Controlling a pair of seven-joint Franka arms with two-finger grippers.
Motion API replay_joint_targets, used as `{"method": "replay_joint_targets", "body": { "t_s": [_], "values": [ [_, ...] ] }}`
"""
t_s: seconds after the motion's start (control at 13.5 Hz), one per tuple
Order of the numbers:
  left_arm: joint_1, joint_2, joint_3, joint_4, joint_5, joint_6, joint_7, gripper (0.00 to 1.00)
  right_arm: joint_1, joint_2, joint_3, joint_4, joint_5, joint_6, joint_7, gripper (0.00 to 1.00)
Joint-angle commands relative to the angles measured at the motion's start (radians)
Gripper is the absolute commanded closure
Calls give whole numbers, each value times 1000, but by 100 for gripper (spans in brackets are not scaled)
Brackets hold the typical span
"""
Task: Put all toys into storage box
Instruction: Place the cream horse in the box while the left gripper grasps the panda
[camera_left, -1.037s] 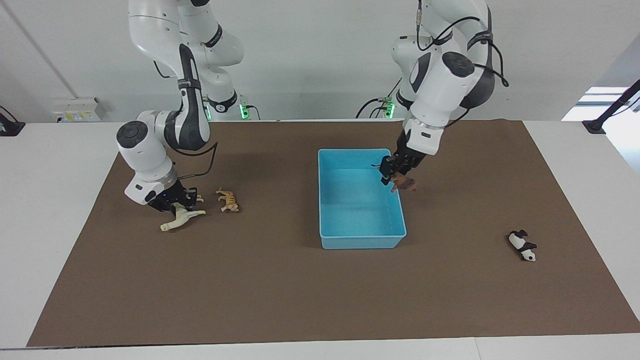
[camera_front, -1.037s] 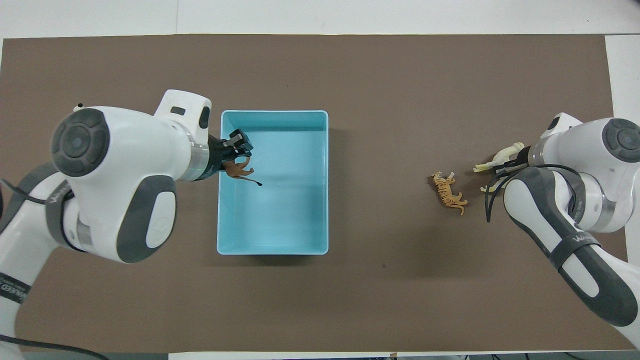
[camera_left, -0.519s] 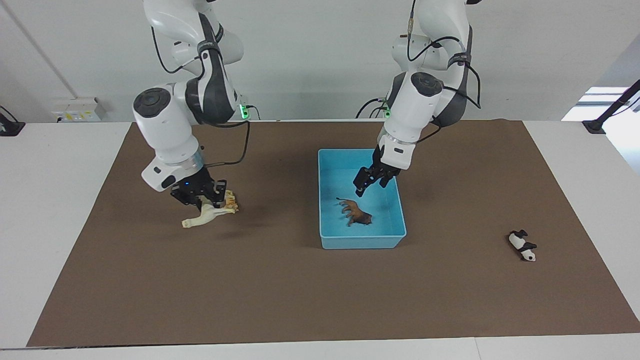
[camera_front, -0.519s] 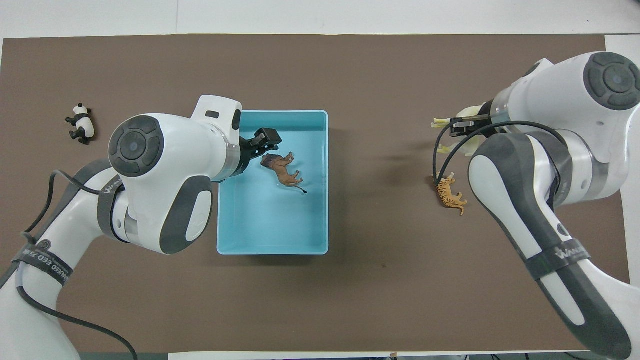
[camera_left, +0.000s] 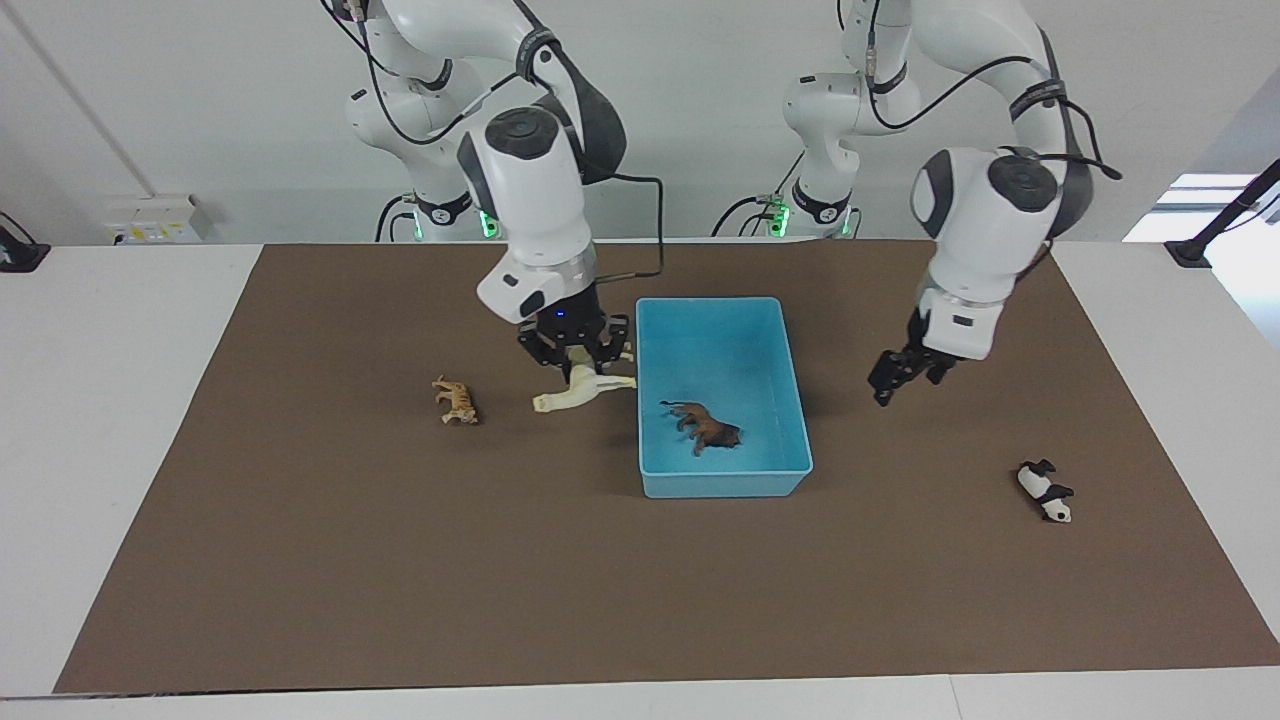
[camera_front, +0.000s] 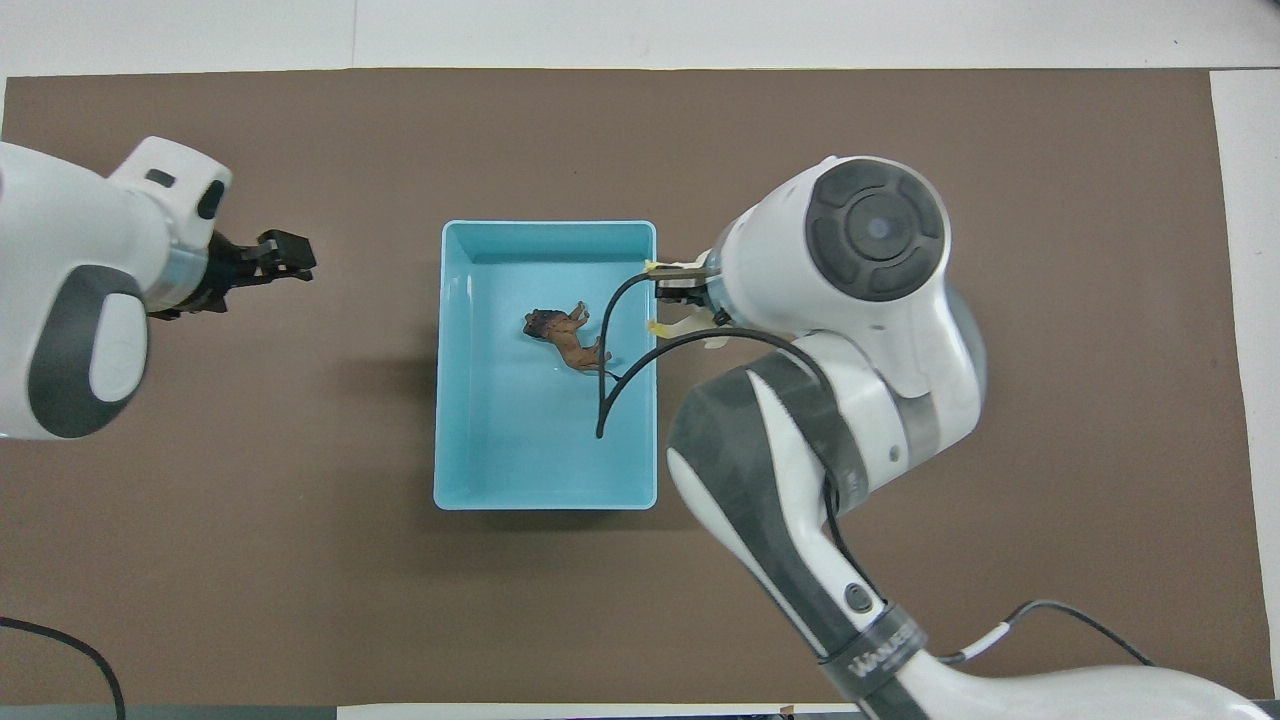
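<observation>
My right gripper (camera_left: 575, 352) is shut on the cream-white horse (camera_left: 583, 389) and holds it in the air over the mat, beside the wall of the light blue storage box (camera_left: 722, 486) toward the right arm's end. The brown animal (camera_left: 703, 427) lies inside the box. The orange tiger (camera_left: 456, 400) lies on the mat toward the right arm's end. The panda (camera_left: 1045, 491) lies on the mat toward the left arm's end. My left gripper (camera_left: 906, 372) is open and empty over the mat between box and panda. In the overhead view the box (camera_front: 545, 228), brown animal (camera_front: 565, 341), horse (camera_front: 664, 328) and left gripper (camera_front: 281, 257) show; tiger and panda are hidden under the arms.
A brown mat (camera_left: 600, 600) covers most of the white table (camera_left: 100, 350). The box stands at its middle.
The right gripper has carried the horse from beside the tiger across to the box's wall. The left gripper, having let go of the brown animal, has moved out of the box toward the panda.
</observation>
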Motion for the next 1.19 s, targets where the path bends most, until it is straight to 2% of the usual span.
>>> {"method": "replay_joint_targets", "body": {
  "t_s": [0.0, 0.22, 0.44, 0.59, 0.67, 0.74, 0.96, 1.11],
  "values": [
    [94, 62, -8, 12, 33, 46, 179, 0, 93, 68, -7, 61, 16, 32, 74, 100],
    [195, 139, -9, 45, 63, 164, 240, 0, 150, 135, -7, 110, 31, 64, 123, 100],
    [220, 295, -9, 203, 115, 176, 268, 0, 146, 188, -7, 126, 28, 154, 125, 100],
    [254, 323, -9, 207, 117, 244, 273, 0, 146, 212, -7, 121, 22, 225, 117, 99],
    [262, 352, -9, 210, 117, 273, 271, 0, 144, 214, -7, 118, 22, 234, 113, 54],
    [262, 371, -9, 205, 108, 317, 271, 0, 141, 214, -8, 115, 20, 231, 88, 1],
    [260, 397, -9, 182, 106, 379, 265, 0, 100, 212, -16, 152, -32, 82, -10, 0],
    [254, 415, -11, 178, 103, 402, 258, 0, 37, 198, -14, 183, -32, 41, -94, 0]
  ]
}}
